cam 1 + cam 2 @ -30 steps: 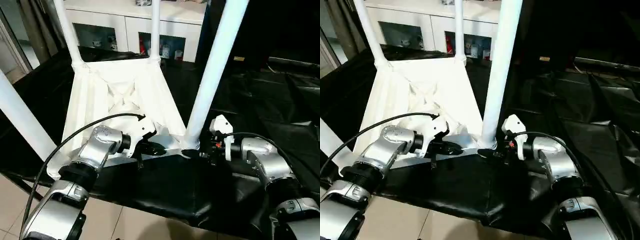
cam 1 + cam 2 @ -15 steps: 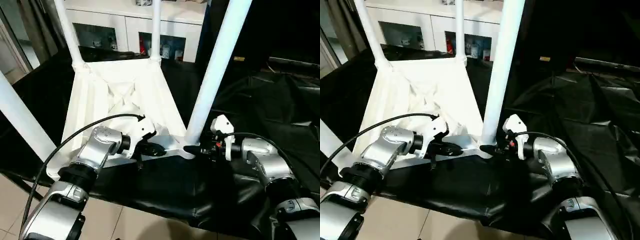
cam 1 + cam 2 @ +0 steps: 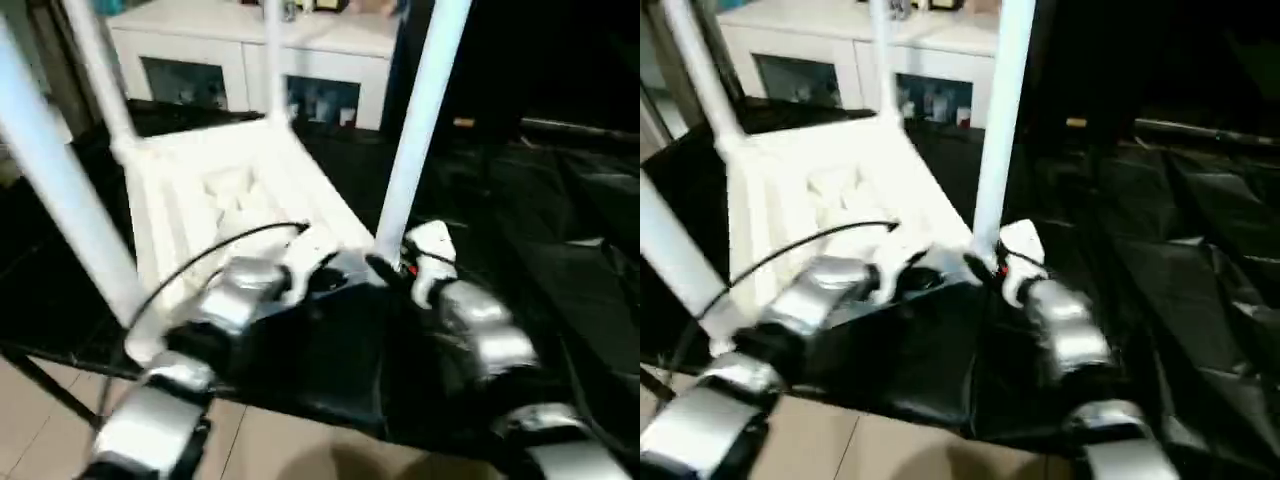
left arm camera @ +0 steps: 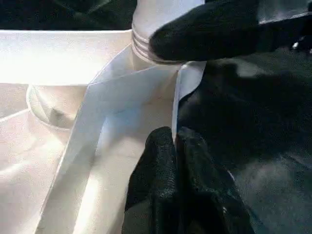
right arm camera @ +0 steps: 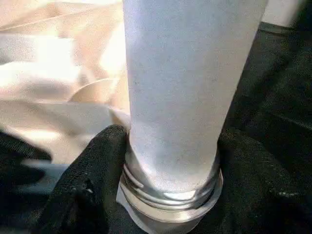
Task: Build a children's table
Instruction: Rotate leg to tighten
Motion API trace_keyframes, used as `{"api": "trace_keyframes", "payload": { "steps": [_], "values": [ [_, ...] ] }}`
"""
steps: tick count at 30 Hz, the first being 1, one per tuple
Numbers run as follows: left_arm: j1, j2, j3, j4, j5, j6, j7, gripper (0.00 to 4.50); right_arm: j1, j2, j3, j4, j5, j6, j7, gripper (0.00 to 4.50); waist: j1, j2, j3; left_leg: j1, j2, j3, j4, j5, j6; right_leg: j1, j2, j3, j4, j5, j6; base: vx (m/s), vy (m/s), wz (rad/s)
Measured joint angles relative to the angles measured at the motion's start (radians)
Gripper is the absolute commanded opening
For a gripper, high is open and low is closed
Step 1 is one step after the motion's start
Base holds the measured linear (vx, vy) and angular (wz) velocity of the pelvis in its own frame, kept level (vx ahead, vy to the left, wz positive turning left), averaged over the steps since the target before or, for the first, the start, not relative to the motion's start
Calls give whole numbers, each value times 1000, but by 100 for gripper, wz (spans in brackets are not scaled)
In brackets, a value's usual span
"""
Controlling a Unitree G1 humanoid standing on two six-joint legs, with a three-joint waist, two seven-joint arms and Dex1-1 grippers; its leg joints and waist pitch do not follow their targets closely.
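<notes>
— Where did the tabletop (image 3: 225, 190) lie?
— Upside down on the black-covered bench (image 3: 520, 230), legs up, its near edge nipped between the left gripper's (image 4: 176, 146) jaws, which were together on that thin rim.
— And the near leg (image 5: 190, 87)?
— Standing in its corner socket (image 5: 170, 197), between the right gripper's (image 5: 170, 146) jaws, clamped on its base.
— Any containers?
— A glass-doored cabinet (image 3: 250, 70) stood beyond; contents too blurred to tell.

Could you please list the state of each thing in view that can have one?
Tabletop: upside down on the black-covered bench, ribbed underside up.
Near right leg: upright, seated in its corner socket.
Other three legs: standing upright at their corners.
Left end effector: shut, pinching the tabletop's thin rim.
Right end effector: fingers either side of the near right leg's base.
Cabinet: glass doors closed.
</notes>
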Motion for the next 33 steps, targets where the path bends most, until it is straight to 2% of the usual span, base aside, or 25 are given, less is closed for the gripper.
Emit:
{"api": "trace_keyframes", "payload": {
  "steps": [5, 6, 9, 10, 11, 13, 16, 17, 25, 29, 31, 33],
  "values": [
    [-4, -16, 3, 28, 4, -30, 17, 0, -17, 6, 0, 33, -27, -39, -30, 262, -6, -1, 0, -2, 0, -1, 0, 0, 0, 1, 0, -2, -8, 0, 0, 0, 0, 0],
    [-4, -12, 4, 28, 2, -32, 7, 0, -17, 5, -4, 33, -18, -42, -18, 314, -6, -1, 0, -3, 0, -1, 0, 0, 0, 2, 0, -2, -9, 0, 0, 0, 0, 0],
    [-1, 1, 9, 21, -5, -37, -29, 0, -17, -1, -24, 31, 21, -37, 52, 326, -7, -1, 0, -4, 0, -1, 0, 0, 0, 2, 0, -1, -10, 0, 0, 0, 0, 0],
    [5, 7, 12, 15, -10, -42, -46, 0, -17, -5, -28, 29, 30, -36, 80, 326, -9, -2, 0, -4, 0, 0, 0, 0, 0, 1, 0, -1, -10, 1, -1, 0, 0, 0],
    [7, 14, 13, 9, -13, -47, -68, 0, -15, -19, -28, 23, 44, -33, 119, 359, -9, -2, 0, -5, 0, 0, 0, 0, 0, 1, 0, -1, -10, 4, -2, 0, 0, 0],
    [14, 32, 13, -5, -22, -56, -111, 0, -8, -56, -23, 5, 57, -24, 221, 370, -9, -1, 0, -6, 0, 0, 0, 0, 1, -1, 0, 0, -9, 11, -4, 0, 0, 0],
    [38, 70, 13, -36, -48, -73, -202, 0, 10, -129, 12, -42, 75, -10, 401, 387, -5, -2, 0, -9, 1, 0, 0, 0, 1, -4, 0, -1, 1, 8, -2, 0, 0, 0],
    [48, 87, 13, -52, -58, -79, -241, 0, 15, -158, 26, -62, 81, -10, 462, 414, -2, -1, 0, -9, 2, 1, -2, 0, 1, -6, 1, -1, 3, 5, -1, 0, 0, 0],
    [108, 175, 0, -145, -99, -89, -450, 0, 27, -232, 93, -115, 95, -8, 721, 414, 29, 0, 1, -7, 6, 3, -4, 2, 5, -8, 3, -4, 4, 1, -5, 0, 0, 0],
    [133, 201, -11, -180, -118, -89, -525, 0, 32, -250, 121, -124, 95, 5, 787, 414, 35, 0, 1, -7, 4, 6, -2, 0, 1, -8, 1, -1, 4, 1, -5, 0, 0, 0],
    [133, 203, -11, -181, -118, -88, -527, 0, 33, -250, 124, -124, 93, 4, 787, 376, 33, -1, 1, -7, 4, 7, -2, 0, 1, -8, 1, 0, 5, 2, -5, 0, 0, 0],
    [134, 205, -11, -183, -118, -87, -527, 0, 35, -251, 128, -123, 90, 3, 786, 374, 33, -1, 1, -8, 4, 7, -1, 0, 1, -8, 1, 0, 5, 2, -5, 0, 0, 0]
  ]
}}
